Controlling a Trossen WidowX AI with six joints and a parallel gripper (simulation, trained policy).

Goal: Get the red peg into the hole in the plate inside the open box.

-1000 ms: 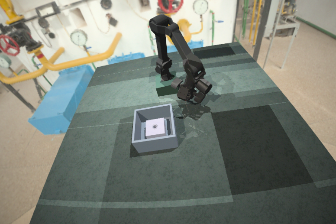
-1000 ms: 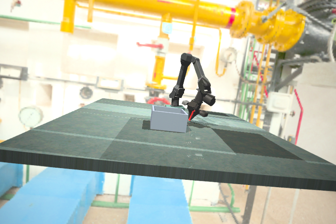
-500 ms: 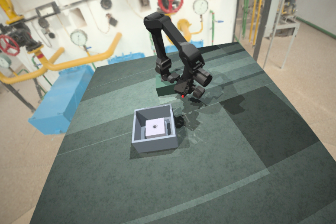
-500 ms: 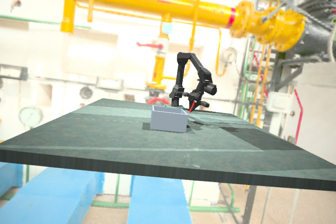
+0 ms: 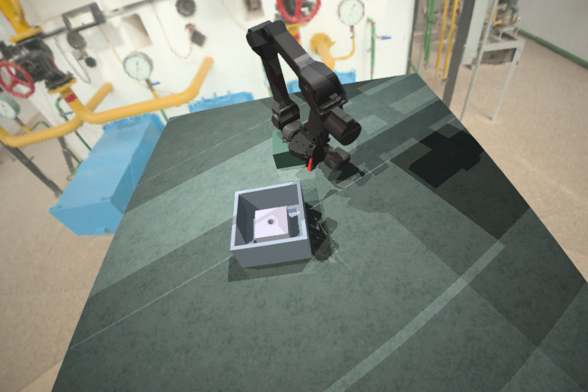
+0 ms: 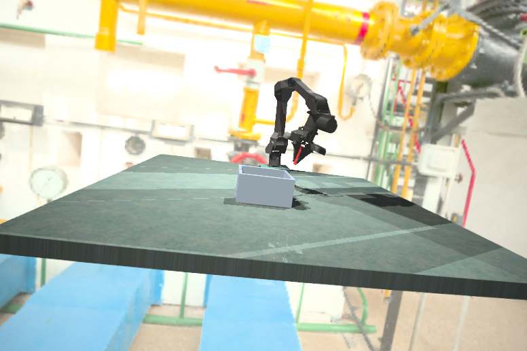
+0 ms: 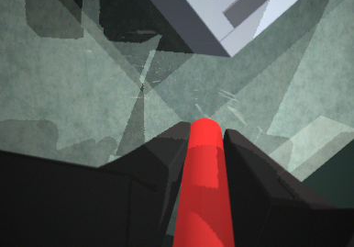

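The red peg (image 5: 310,164) (image 6: 297,155) (image 7: 204,178) is between the fingers of my gripper (image 5: 311,162) (image 6: 296,158) (image 7: 205,136), which is shut on it. The peg hangs above the table, tilted, its lower end leaning left in the exterior view. The open grey-blue box (image 5: 275,255) (image 6: 264,188) (image 7: 197,4) stands in front of the gripper, which is outside it, behind its right part in the top view. The pale plate (image 5: 279,230) lies at the bottom of the box with a round hole (image 5: 270,221). The exterior view does not show the plate.
The arm's dark green base block (image 5: 287,159) stands behind the box. The box walls rise above the plate on all sides. The dark green table (image 5: 189,321) (image 6: 191,227) carries strong shadows and light patches.
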